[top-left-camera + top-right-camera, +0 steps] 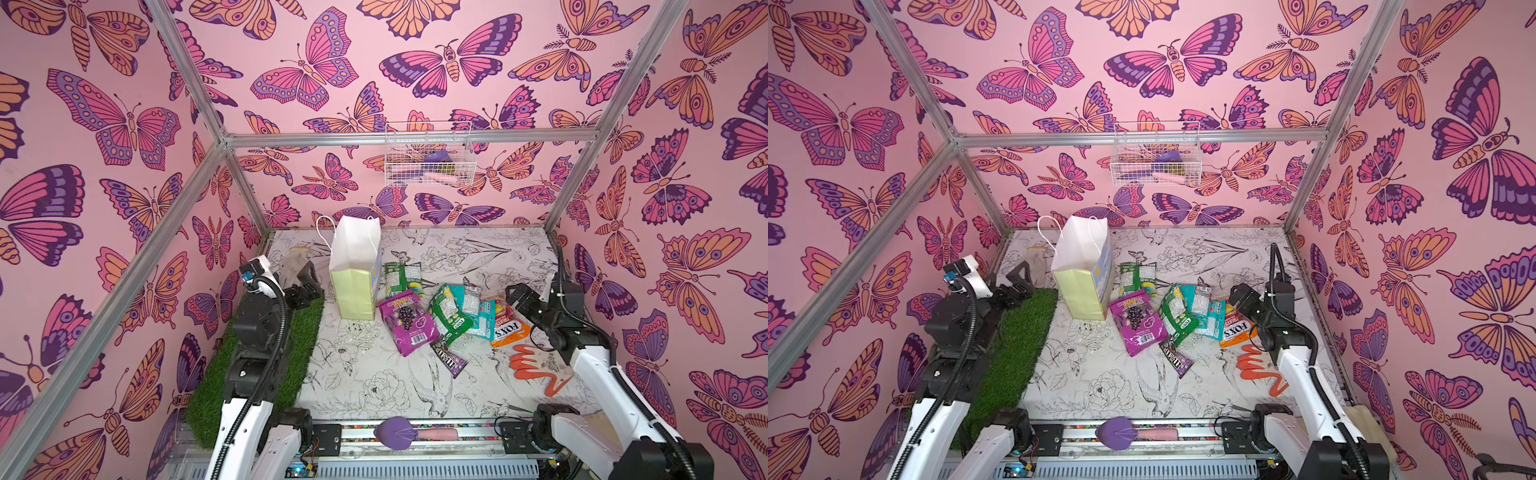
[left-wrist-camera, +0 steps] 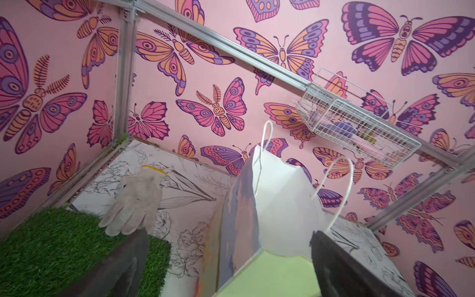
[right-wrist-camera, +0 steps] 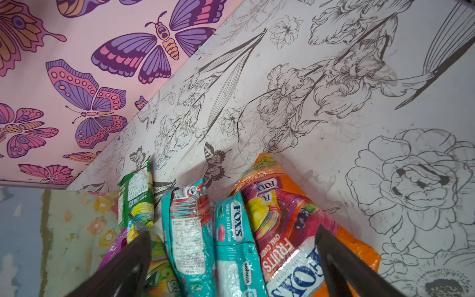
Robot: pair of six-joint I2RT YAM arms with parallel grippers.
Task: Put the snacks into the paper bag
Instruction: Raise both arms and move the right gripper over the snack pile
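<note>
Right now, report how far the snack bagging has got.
Done: nothing visible. The paper bag stands open and no packet shows inside.
In hand: nothing. The left gripper is open beside the bag. The right gripper is open above a teal packet and the orange Fox's bag.
Left: all seven snacks, including the purple grape pouch, green packet, second green packet, other teal packet and M&M's pack.

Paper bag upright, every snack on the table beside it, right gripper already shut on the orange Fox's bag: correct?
No. The right gripper is open, its fingers spread above the orange Fox's bag and its neighbours, gripping nothing; the right wrist view shows this. The rest holds.
</note>
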